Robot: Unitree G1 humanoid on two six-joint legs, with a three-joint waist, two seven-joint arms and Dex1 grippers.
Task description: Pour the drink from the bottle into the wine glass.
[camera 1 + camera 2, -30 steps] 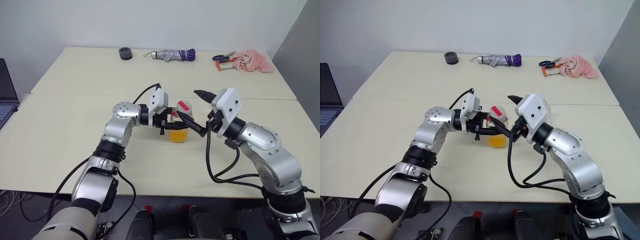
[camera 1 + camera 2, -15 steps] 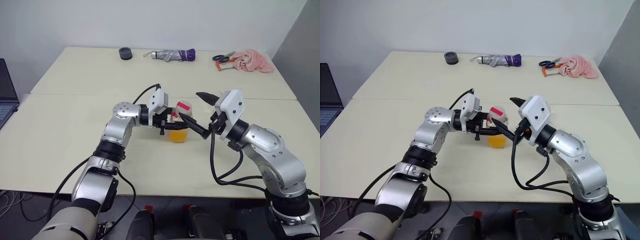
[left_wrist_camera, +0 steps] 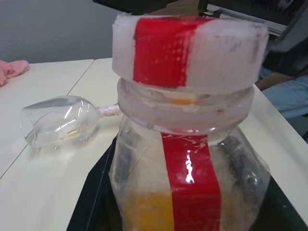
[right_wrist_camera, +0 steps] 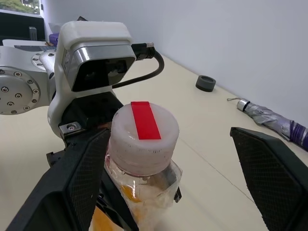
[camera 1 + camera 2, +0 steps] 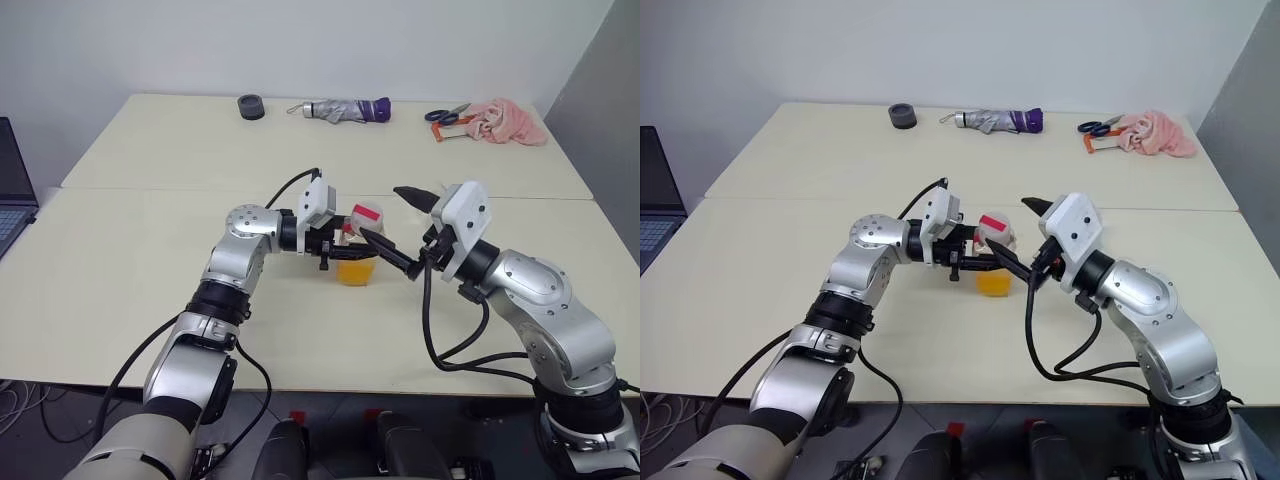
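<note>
The left tool [image 5: 345, 240] was clamped on the bottle [image 5: 358, 250], which stood upright near the middle of the worktop [image 5: 120, 260]. Its cap [image 4: 142, 132], white with a red stripe, was on, and the drink [image 5: 357, 270] filled only the lower part. The right tool [image 5: 400, 228] stood wide, holding nothing, one finger [image 4: 79, 180] close beside the bottle's neck and the other [image 4: 269, 178] well clear on the far side of the cap. In the left wrist view the wine glass [image 3: 60, 125] lay on its side on the worktop beyond the bottle. A folded umbrella [image 5: 345, 110], a dark ring [image 5: 250, 106], scissors [image 5: 445, 114] and a pink cloth [image 5: 505, 122] lay along the far edge.
</note>
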